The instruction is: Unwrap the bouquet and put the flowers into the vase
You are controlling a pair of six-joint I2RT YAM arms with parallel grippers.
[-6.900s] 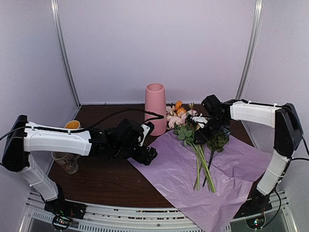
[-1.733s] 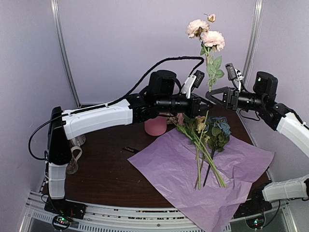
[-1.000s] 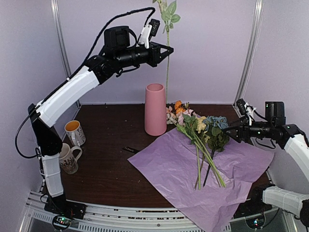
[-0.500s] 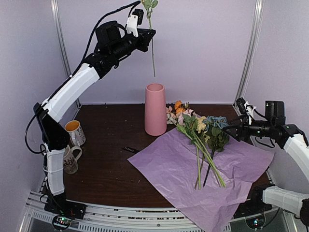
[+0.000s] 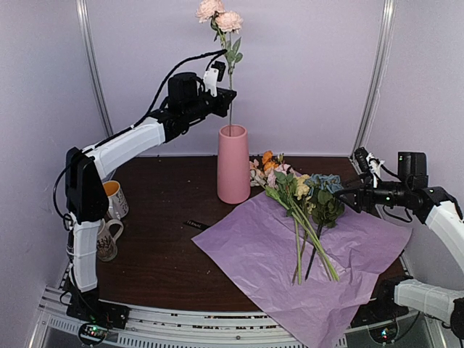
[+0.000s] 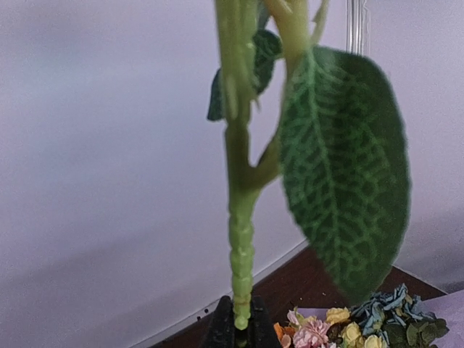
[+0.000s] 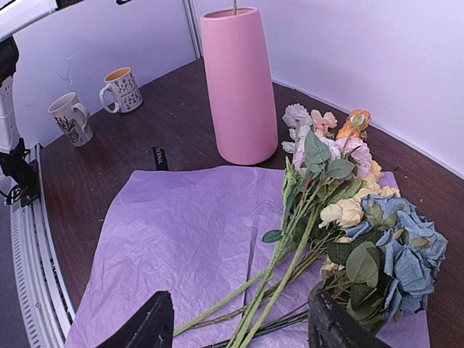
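Observation:
The tall pink vase [image 5: 233,168] stands at the back middle of the table. My left gripper [image 5: 222,98] is shut on the green stem [image 6: 240,239] of a pink peony flower [image 5: 220,13], held upright above the vase with its lower end inside the vase mouth [image 7: 234,7]. The rest of the bouquet's flowers [image 5: 304,199] lie loose on the spread lilac tissue paper [image 5: 254,254]. My right gripper [image 5: 349,197] hovers open just right of the blooms [image 7: 362,217], holding nothing. The black ribbon [image 5: 197,225] lies left of the paper.
Two patterned mugs [image 5: 112,199] [image 5: 102,238] stand at the table's left edge, by the left arm's base. The tissue paper [image 7: 181,232] hangs over the near right table edge. White booth walls enclose the back and sides.
My left arm has come down and moved right with the peony, so the stem's end, earlier hanging above the vase, now sits in its mouth. The right arm has moved up and to the right.

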